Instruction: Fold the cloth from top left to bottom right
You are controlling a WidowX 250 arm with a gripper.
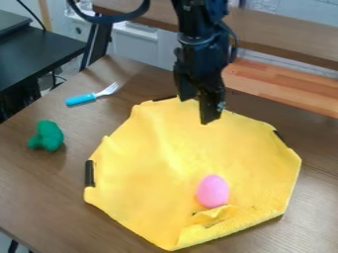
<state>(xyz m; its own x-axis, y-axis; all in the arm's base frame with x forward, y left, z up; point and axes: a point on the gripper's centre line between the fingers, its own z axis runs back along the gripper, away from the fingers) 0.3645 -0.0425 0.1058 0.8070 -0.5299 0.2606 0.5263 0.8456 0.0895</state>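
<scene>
Well, starting from the left, the green toy [47,137] and the fork [92,95] lie on the desk [39,197] beside the cloth [165,148], apart from it, so they should not bother your fold; just don't swing low over them. The cloth lies mostly flat at the middle of the desk, with a dark strip [90,173] at its left edge. Your grip belongs on its upper left rim, between the left side and the top. Take a small bite there, close to the edge: too deep and you would likely bunch the cloth, too shallow and it may slip out.

Next along, the fingers [211,109] hang over the top of the cloth, spread apart with nothing pinched, right of where you want them. Shift left, line them up across the rim, come down gently and close before you lift. Then raise only enough to clear the surface and carry the rim on a low diagonal arc; dragging could pull the whole cloth along.

Further right, the egg [213,191] sits on the cloth near the bottom, just by a turned-up fold [231,222]. Bring your layer down slowly there, since it could nudge the egg or tent over it, and release near the lower right.
</scene>
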